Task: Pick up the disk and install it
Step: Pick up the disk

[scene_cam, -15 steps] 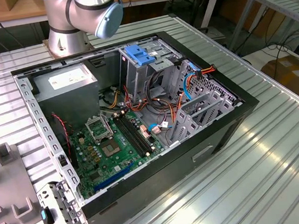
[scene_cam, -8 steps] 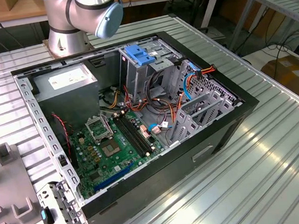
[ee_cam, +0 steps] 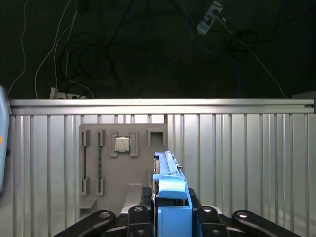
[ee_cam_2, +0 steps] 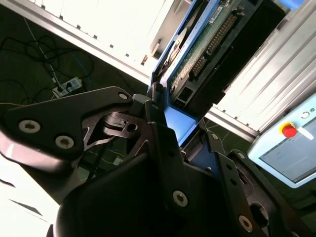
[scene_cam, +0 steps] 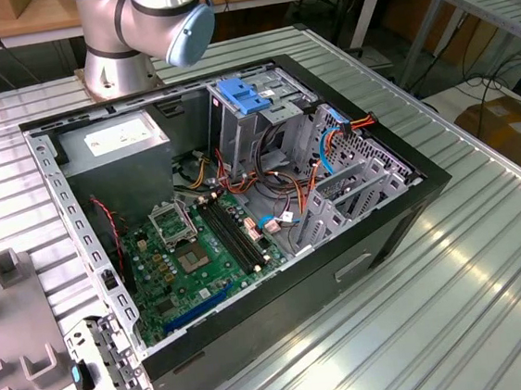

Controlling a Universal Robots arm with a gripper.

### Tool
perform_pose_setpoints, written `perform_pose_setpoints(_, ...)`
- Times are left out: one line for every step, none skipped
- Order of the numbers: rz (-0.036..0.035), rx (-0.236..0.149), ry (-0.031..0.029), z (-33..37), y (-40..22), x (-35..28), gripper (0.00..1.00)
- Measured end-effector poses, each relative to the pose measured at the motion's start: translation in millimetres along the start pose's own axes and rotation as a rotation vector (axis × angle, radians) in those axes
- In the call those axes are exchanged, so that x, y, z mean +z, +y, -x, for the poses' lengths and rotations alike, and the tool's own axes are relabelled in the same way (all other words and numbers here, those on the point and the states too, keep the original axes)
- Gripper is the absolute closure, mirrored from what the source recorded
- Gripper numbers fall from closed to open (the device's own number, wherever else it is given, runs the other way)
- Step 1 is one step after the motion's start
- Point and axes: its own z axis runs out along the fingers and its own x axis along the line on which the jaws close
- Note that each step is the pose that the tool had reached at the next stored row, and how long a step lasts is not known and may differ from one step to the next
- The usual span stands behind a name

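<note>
In both wrist views my gripper (ee_cam_2: 180,127) (ee_cam: 171,217) is shut on the disk (ee_cam_2: 210,47) (ee_cam: 170,180). The disk is held on edge between the black fingers (ee_cam_2: 159,129). Its blue plastic edge frame and the green circuit board on its underside show in the second wrist view. In the first wrist view the disk is seen edge-on, lifted above the ribbed metal table (ee_cam: 247,163). The open computer case (scene_cam: 257,340) lies on the table in the exterior view, with its drive cage (scene_cam: 272,124) at the back.
A grey fixture plate (ee_cam: 123,173) with a processor chip (ee_cam: 122,143) lies on the table below the gripper. Inside the case are a grey power-supply box (scene_cam: 115,140), a motherboard (scene_cam: 201,248), cables and a blue latch plate (scene_cam: 245,96). A control pendant (ee_cam_2: 289,143) sits nearby.
</note>
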Motion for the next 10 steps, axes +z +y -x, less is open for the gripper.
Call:
perform_pose_setpoints(0.0001, 0.0, 0.0, 0.0, -0.8, -0.1, 0.63)
perform_pose_setpoints(-0.0001, 0.0, 0.0, 0.0, -1.7, 0.0, 0.63)
perform_pose_setpoints(0.0, 0.0, 0.0, 0.0, -3.1, -0.1, 0.63)
perform_pose_setpoints(0.0001, 0.0, 0.0, 0.0, -4.0, -0.1, 0.63)
perform_pose_setpoints(0.0001, 0.0, 0.0, 0.1, -4.9, -0.2, 0.63)
perform_pose_setpoints(0.0, 0.0, 0.0, 0.0, -5.8, -0.2, 0.63)
perform_pose_setpoints(0.0001, 0.0, 0.0, 0.1, -6.7, -0.2, 0.63)
perform_pose_setpoints(0.0, 0.0, 0.0, 0.1, -7.6, -0.2, 0.63)
perform_pose_setpoints(0.0, 0.0, 0.0, 0.1, -8.5, -0.2, 0.63)
perform_pose_setpoints(0.0, 0.0, 0.0, 0.1, -9.8, -0.3, 0.63)
